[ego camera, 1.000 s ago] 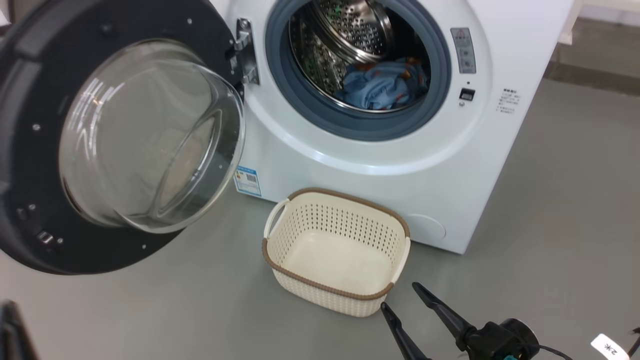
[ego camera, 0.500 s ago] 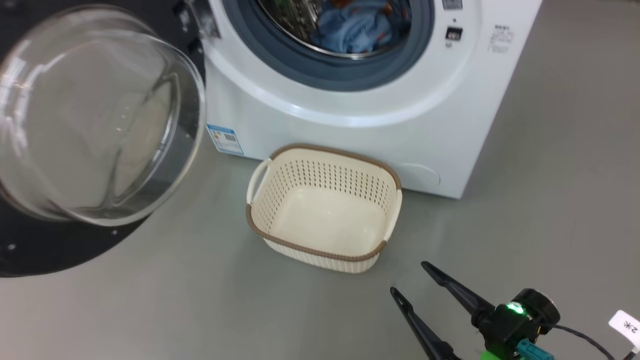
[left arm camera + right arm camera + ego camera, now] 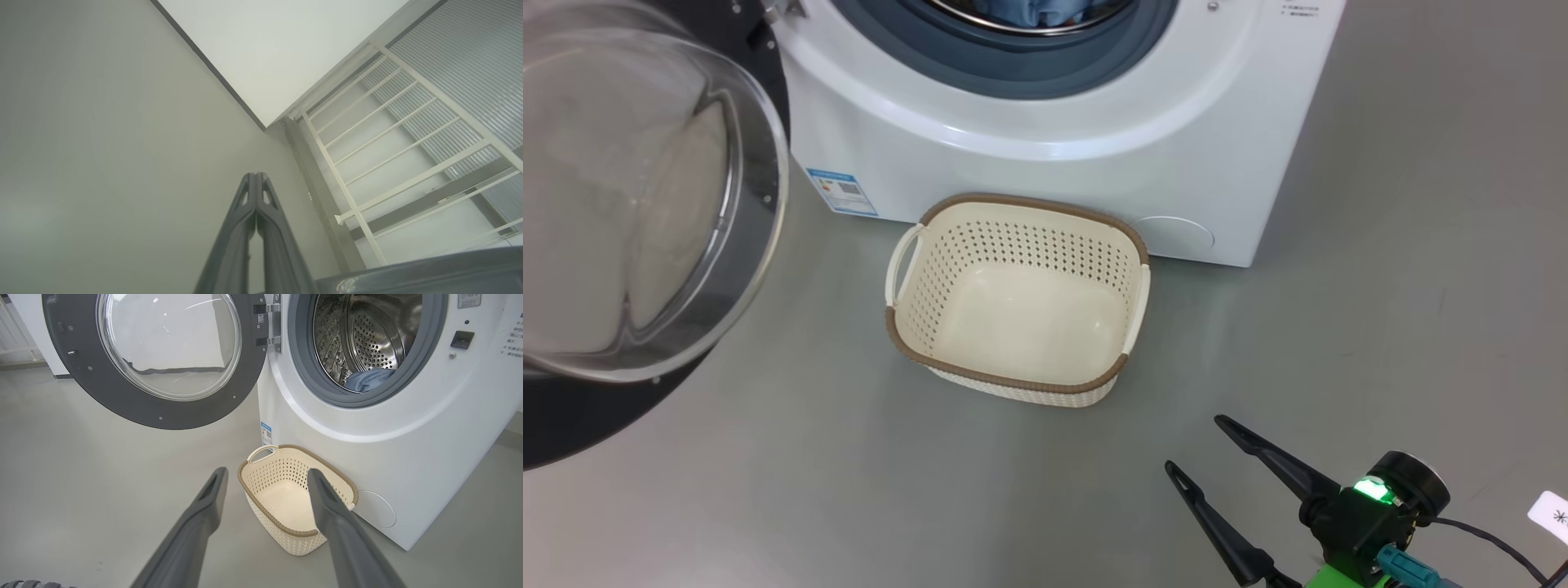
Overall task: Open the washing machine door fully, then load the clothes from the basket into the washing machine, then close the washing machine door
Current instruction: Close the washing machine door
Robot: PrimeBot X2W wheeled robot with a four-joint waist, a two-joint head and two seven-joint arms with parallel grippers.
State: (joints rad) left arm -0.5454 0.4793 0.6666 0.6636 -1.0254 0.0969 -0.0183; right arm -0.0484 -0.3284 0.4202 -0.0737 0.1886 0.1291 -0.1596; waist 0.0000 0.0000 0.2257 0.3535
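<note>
The clothes [image 3: 369,379], a light blue bundle, lie on the low part of the perforated steel drum [image 3: 367,339] inside the washing machine [image 3: 408,457]. In the head view a strip of the same blue fabric [image 3: 1045,10] shows at the top edge, behind the grey rubber gasket [image 3: 1013,77]. The print on the fabric is too small to make out.

The washing machine door [image 3: 81,371] stands swung open on its hinge [image 3: 267,324] at the left of the opening. Its dark rim surrounds a bulging clear glass bowl [image 3: 645,204].

The basket [image 3: 1029,245] stands upright on the grey floor [image 3: 768,490], just beside the near face of the machine and below the opening. It is cream-white and perforated, with a brown woven-look rim and a handle on each side. Its smooth bottom is in full view.

A small blue label sticker [image 3: 841,190] sits low on the machine's front, left of the basket, and a round cover [image 3: 1176,233] sits to the basket's right.

The right gripper [image 3: 1193,444] hovers near the viewer, right of the basket and apart from it. Its two dark fingers are spread wide and hold nothing.

The left gripper [image 3: 256,176] has its fingers pressed together at the tips, with nothing between them. It points at pale wall surfaces and a white barred frame [image 3: 367,143].
</note>
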